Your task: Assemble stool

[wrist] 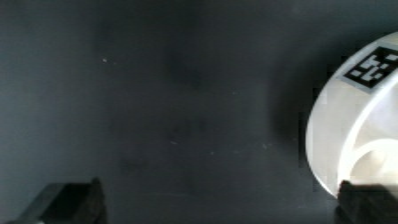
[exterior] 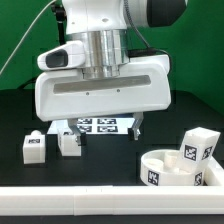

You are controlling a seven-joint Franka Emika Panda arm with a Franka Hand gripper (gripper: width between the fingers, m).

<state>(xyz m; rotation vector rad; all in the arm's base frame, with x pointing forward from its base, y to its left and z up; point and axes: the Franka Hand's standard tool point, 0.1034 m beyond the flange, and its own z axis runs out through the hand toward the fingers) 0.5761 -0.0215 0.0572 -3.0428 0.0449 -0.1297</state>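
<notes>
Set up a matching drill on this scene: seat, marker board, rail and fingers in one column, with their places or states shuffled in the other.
1. seat
2. marker board
3. rail
4. fingers

A. wide apart, nothing between them
B. along the table's near edge
C. on the exterior view's right
D. flat on the table, mid-scene

Pairs: 1-C, 2-D, 3-B, 4-A

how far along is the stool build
Nothing looks clearly done. Two legs lie loose, apart from the seat; a third leg stands at its rim, joined or not I cannot tell. The gripper is open, holding nothing. Fitting the legs is left.
</notes>
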